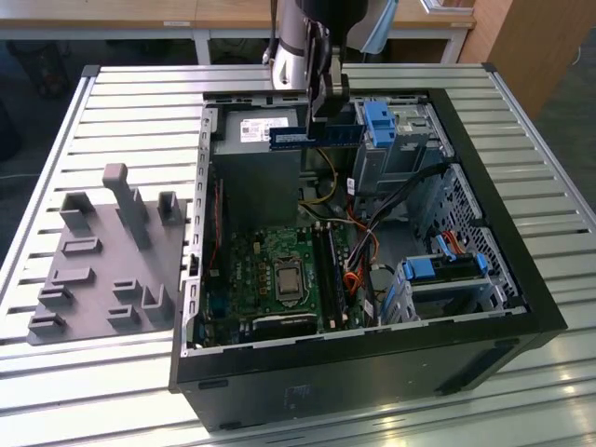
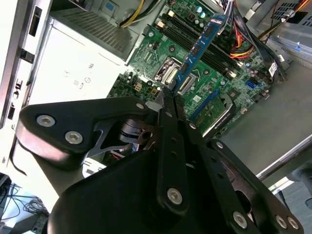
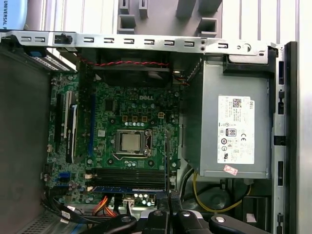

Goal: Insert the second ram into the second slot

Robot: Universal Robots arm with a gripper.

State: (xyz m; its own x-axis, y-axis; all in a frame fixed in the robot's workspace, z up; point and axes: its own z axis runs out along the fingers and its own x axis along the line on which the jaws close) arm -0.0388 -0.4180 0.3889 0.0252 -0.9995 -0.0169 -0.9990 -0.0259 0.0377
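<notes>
In the exterior view my gripper [image 1: 323, 121] is shut on the second ram [image 1: 289, 139], a thin blue stick held level above the open computer case, over the power supply's end. The second wrist view has the fingers [image 2: 165, 105] pinching the middle of the stick [image 2: 201, 43], which reaches out over the green motherboard [image 2: 161, 53]. In the first wrist view the stick [image 3: 165, 161] is edge-on, a thin line above my gripper [image 3: 170, 207]. The dark memory slots [image 3: 129, 175] lie side by side below it, with a blue strip [image 3: 129, 188] along the outermost one. I cannot tell which is the second slot.
The case [image 1: 372, 363] lies open on a slatted metal table [image 1: 140, 112]. Inside are the grey power supply [image 1: 256, 158], the processor socket [image 1: 287, 279], orange and black cables [image 1: 358, 270] and blue-tabbed drive bays [image 1: 380, 121]. A grey parts holder [image 1: 102, 261] sits at the exterior view's left.
</notes>
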